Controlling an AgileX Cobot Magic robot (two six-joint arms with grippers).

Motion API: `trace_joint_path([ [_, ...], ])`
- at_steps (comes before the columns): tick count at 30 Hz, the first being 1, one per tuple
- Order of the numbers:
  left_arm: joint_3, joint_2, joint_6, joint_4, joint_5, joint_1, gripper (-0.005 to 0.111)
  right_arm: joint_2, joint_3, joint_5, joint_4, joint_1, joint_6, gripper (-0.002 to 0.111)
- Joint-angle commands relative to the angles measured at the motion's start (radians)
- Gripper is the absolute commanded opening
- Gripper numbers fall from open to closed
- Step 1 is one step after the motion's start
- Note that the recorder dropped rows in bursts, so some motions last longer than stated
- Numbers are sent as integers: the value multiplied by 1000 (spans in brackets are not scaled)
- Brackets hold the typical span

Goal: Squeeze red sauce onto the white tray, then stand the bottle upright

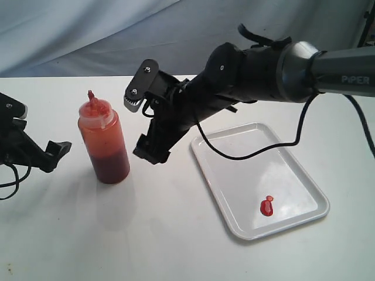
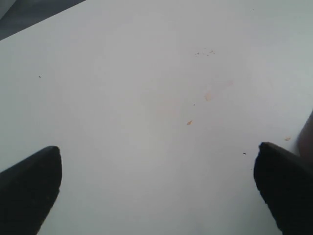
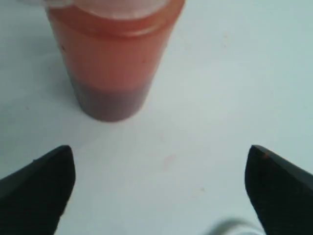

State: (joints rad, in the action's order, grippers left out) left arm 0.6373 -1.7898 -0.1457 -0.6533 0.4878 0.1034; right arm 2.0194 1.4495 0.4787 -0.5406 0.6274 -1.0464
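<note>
Jaws on both grippers stood wide apart and empty. Entering from the upper right of the exterior view, the right arm [image 1: 281, 70] stretched leftward past the middle, its right gripper [image 1: 142, 126] angled down just beside the bottle [image 1: 104, 143]. Pale lettering [image 1: 355, 78] on the arm read "PiPER". The white tray [image 1: 252, 158] lay flat at lower right. The left gripper [image 2: 156, 186] hung low at the left edge over the table [image 1: 176, 246]. Left of centre, the bottle stood upright, touching neither gripper. A small blob of red sauce [image 1: 266, 206] sat on the tray's lower right part.
</note>
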Motion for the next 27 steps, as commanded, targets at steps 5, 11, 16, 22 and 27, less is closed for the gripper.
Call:
trace_joint_path([
  [5, -64, 117, -12, 8, 9, 2, 105, -77, 5, 240, 605, -62, 583, 25],
  [11, -148, 338, -12, 8, 9, 2, 105, -175, -82, 243, 505, -172, 628, 0],
  [16, -234, 538, -77, 8, 17, 2, 105, -341, -246, 52, 432, -236, 651, 0],
  [22, -328, 772, -212, -88, 113, 2, 105, -571, -500, -275, 421, -278, 704, 0],
  [27, -358, 940, -271, -175, 275, 2, 105, -693, -688, -576, 407, -278, 720, 0],
])
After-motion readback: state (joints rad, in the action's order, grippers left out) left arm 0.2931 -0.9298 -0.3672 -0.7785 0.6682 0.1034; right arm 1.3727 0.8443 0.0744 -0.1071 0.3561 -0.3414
